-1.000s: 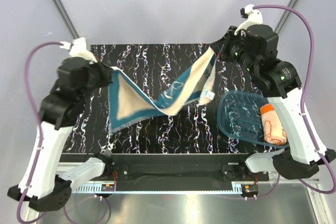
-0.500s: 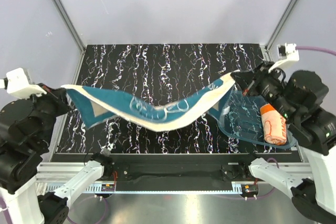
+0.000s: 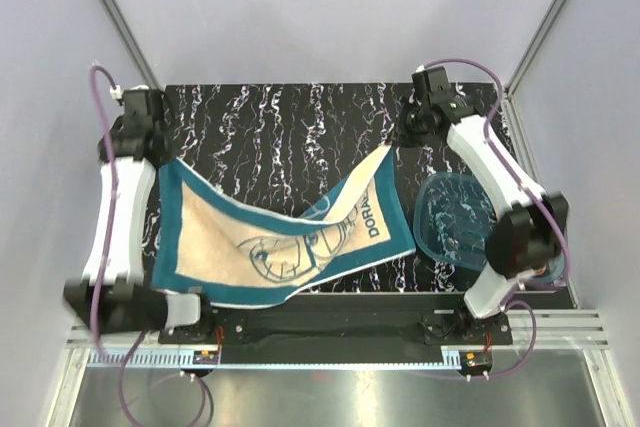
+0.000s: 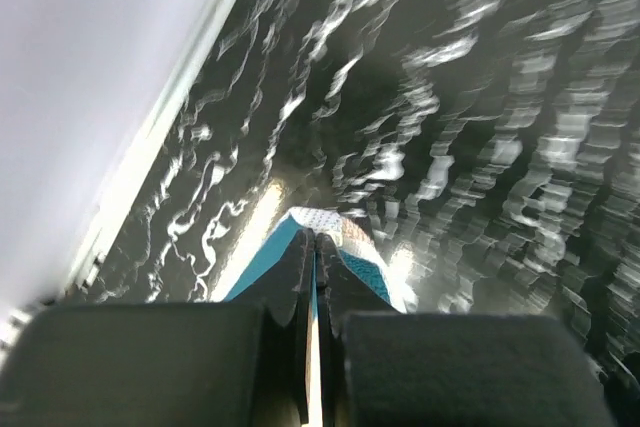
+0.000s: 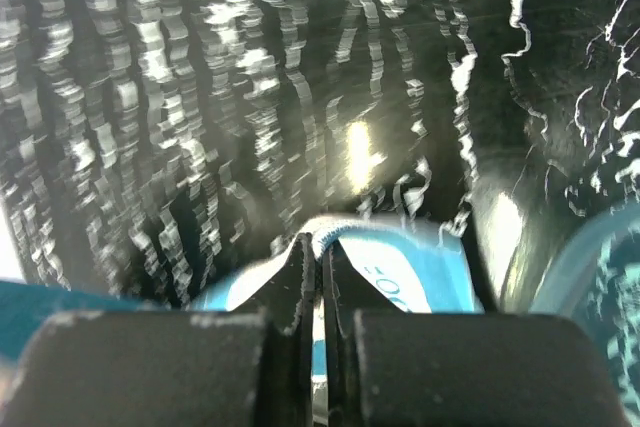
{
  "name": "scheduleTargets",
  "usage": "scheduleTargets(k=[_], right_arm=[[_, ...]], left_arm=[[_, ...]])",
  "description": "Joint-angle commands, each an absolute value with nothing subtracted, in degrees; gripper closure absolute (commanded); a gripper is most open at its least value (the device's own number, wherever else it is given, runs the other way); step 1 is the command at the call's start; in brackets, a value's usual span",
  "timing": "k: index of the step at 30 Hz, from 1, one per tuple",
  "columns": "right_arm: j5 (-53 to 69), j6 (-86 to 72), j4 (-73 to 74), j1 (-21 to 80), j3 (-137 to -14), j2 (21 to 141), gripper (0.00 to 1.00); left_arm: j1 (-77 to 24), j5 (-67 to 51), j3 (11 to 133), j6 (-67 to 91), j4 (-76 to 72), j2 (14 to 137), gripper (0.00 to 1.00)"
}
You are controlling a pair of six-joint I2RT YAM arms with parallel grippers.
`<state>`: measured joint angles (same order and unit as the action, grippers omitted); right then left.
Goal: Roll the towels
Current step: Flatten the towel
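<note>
Count: two arms, one teal towel, one tray, one surface. Left arm reaches along the left edge of the black, white-veined surface. The left jaws are together, clamped on the towel's far-left corner. In the left wrist view that corner shows as a small teal tip poking out past the fingertips, with the cloth pinched thin between the fingers. The teal towel is spread between both arms, cream side up, with a teal border all round and a line drawing and dark lettering printed on the cream. Its far edge runs from the left jaws, dips in the middle and rises to the right jaws. Its near edge lies low by the front edge of the surface. Right arm reaches to the far right part of the surface. The right jaws are also together, clamped on the towel's far-right corner. In the right wrist view a white strip with blue print and a teal border sits squeezed between the fingers. The translucent blue tray lies on the surface at the right, just beside the towel's near-right corner; whether they touch I cannot tell. The tray's rim also shows at the lower right of the right wrist view.
</note>
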<state>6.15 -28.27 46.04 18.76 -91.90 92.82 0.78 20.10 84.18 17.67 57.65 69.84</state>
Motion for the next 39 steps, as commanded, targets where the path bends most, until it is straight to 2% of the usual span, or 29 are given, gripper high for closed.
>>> scheduleTargets(k=[1,4,7,14,19,24,25,27,30,35,39], right_arm=[[10.11,-28.48,40.78,15.83,-96.93,101.46,1.00],[12.04,-28.39,39.90,13.98,-102.38,111.92,1.00],[14.41,-27.95,40.34,13.10,-111.23,121.42,1.00],[15.56,-27.34,45.60,11.34,-129.42,137.53,1.00],[17.75,-28.83,45.35,8.27,-136.05,145.09,1.00],[17.32,-29.44,47.37,5.19,-140.71,148.71,1.00],[17.40,-29.62,47.03,4.66,-139.84,148.62,0.89],[18.80,-30.40,45.53,3.96,-139.22,148.62,0.84],[20.74,-31.02,44.91,3.08,-140.01,149.67,0.85],[23.98,-31.46,44.04,3.08,-140.98,150.99,0.93],[26.36,-31.99,42.72,2.99,-141.06,151.43,0.79]], left_arm=[[7.90,11.69,81.83,16.96,47.56,79.49,1.00],[9.40,13.96,84.54,16.88,44.65,91.61,1.00],[9.58,16.17,92.35,16.87,46.58,103.31,1.00],[11.42,17.23,107.20,16.44,47.10,118.02,1.00],[12.66,16.17,117.41,15.47,49.30,126.46,1.00],[12.83,17.22,124.79,14.68,48.69,130.34,1.00],[12.92,17.14,125.67,14.59,48.78,131.65,1.00],[13.09,16.53,128.13,14.50,49.13,132.80,1.00],[13.10,15.21,127.89,14.68,48.52,134.03,1.00],[13.18,13.89,123.93,14.85,45.53,131.84,1.00],[13.10,13.01,123.75,14.85,44.91,130.78,1.00]])
